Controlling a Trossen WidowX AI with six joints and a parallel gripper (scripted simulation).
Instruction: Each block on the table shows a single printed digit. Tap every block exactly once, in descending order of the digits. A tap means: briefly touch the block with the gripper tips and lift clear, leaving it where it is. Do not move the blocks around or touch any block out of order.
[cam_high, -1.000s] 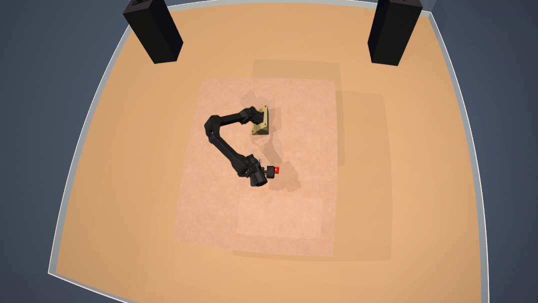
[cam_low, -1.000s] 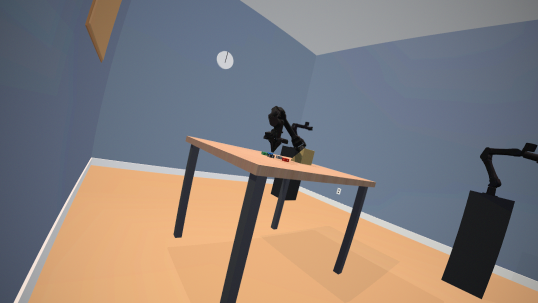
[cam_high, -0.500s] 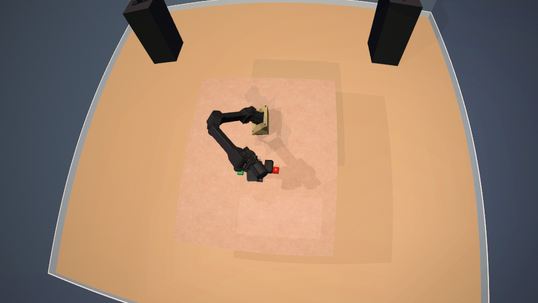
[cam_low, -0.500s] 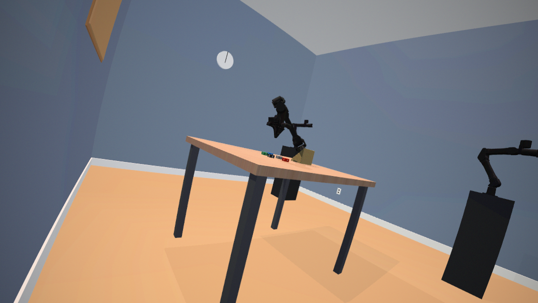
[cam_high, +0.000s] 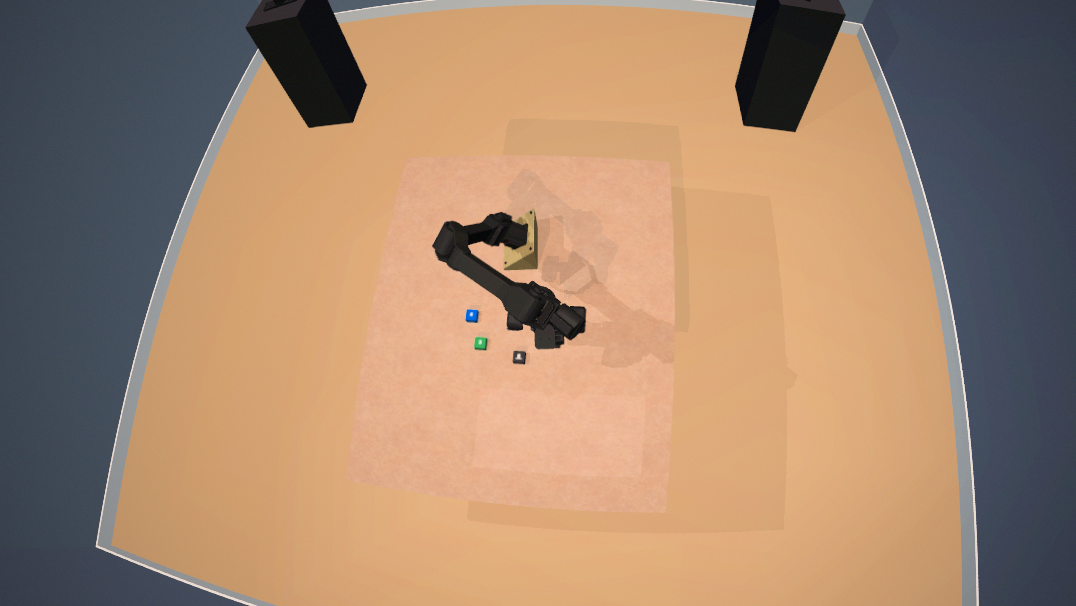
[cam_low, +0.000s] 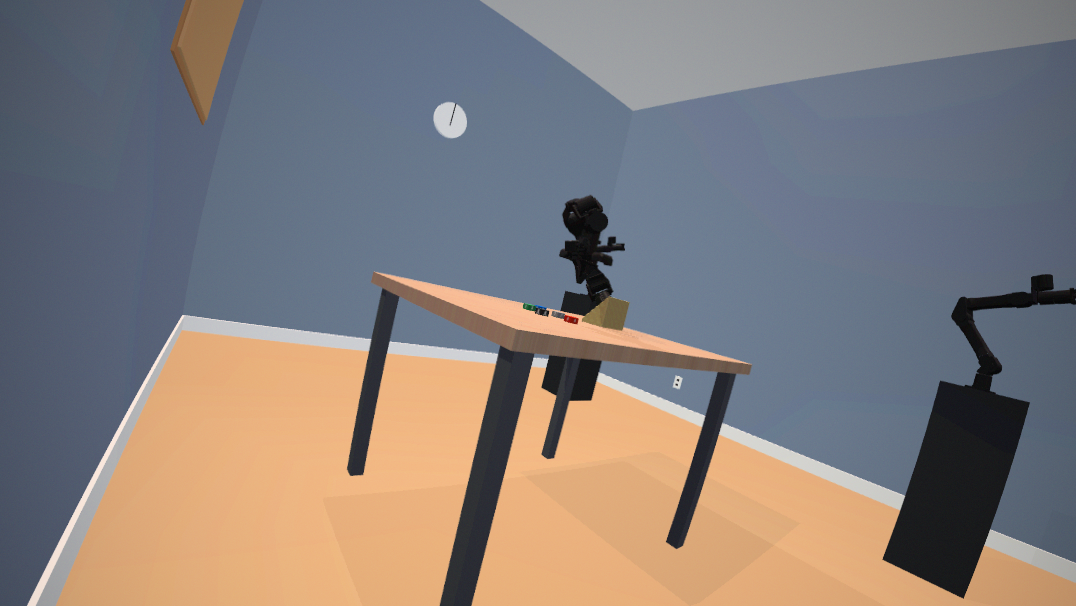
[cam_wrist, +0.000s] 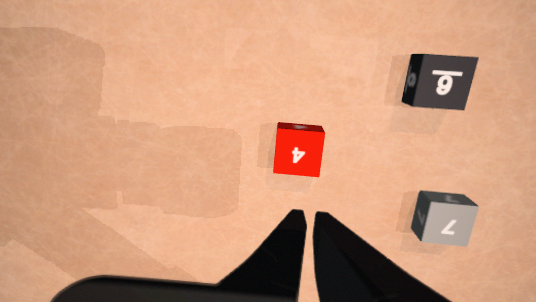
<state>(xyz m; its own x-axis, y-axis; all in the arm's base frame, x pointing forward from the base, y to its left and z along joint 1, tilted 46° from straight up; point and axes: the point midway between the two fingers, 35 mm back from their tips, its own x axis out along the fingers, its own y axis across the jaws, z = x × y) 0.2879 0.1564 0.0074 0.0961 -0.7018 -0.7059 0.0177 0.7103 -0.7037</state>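
My gripper (cam_wrist: 307, 222) (cam_low: 579, 279) is shut, with only a narrow gap between its fingertips. It is raised above the table and holds nothing. The red block (cam_wrist: 299, 152) (cam_low: 571, 319), with a 4, lies just ahead of the tips in the wrist view. The black block (cam_wrist: 440, 82) (cam_high: 519, 357) (cam_low: 542, 311) shows an underlined 6, upside down in the wrist view. The grey block (cam_wrist: 448, 223) (cam_low: 557, 314) shows a 7, right of the tips. The green block (cam_high: 480, 343) (cam_low: 530, 306) and blue block (cam_high: 472, 316) have digits too small to read. The arm hides the red and grey blocks in the top view.
The table (cam_high: 421, 436) (cam_low: 451, 301) carries the arm's yellowish wedge-shaped base (cam_high: 521, 259) (cam_low: 615, 313). Black pedestals (cam_high: 316, 67) (cam_high: 786, 71) stand beyond the table. Another arm (cam_low: 978, 338) stands on a pedestal at the right in the exterior view.
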